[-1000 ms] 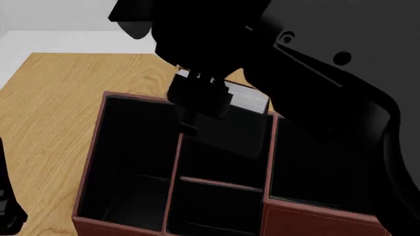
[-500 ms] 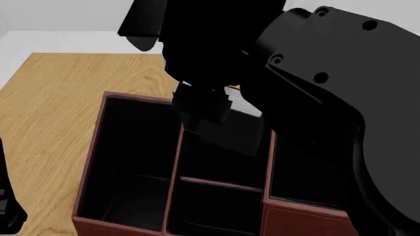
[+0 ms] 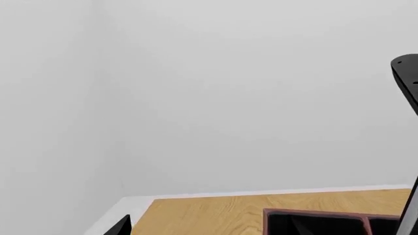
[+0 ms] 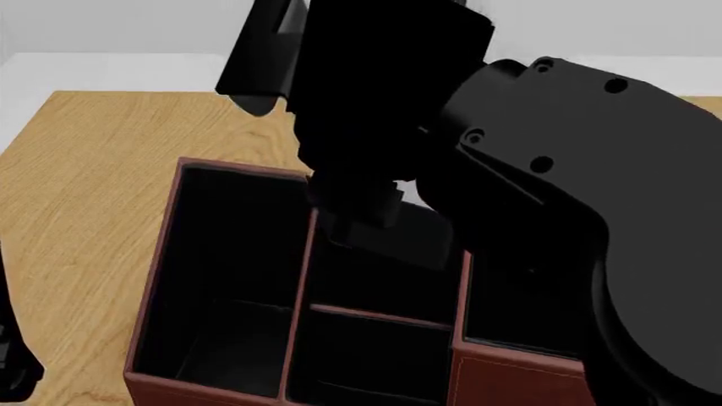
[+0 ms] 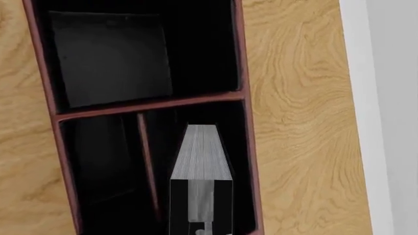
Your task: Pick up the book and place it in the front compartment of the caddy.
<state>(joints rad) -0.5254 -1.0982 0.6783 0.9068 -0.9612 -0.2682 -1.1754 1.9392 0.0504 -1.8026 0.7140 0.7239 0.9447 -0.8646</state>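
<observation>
Surface: a light wooden table (image 4: pixel 101 186) with visible grain carries the caddy (image 4: pixel 152 288); bare wood lies on the caddy's left and far sides.
Room: plain pale grey walls (image 3: pixel 216 93) and a pale floor strip beyond the table's far edge.
Caddy: a red-brown box with a black interior, split by thin red-brown dividers.
Right arm: its large black body fills the upper and right part of the head view, reaching down over the caddy's middle column.
Right gripper (image 4: pixel 358 222): closed on the book (image 5: pixel 201 156), holding it from above.
Book: upright, white page edge showing in the right wrist view, lowered inside the front compartment (image 5: pixel 196 115) between its dividers.
Left gripper: two black fingertips show wide apart at the left wrist view's bottom edge; it is open.
</observation>
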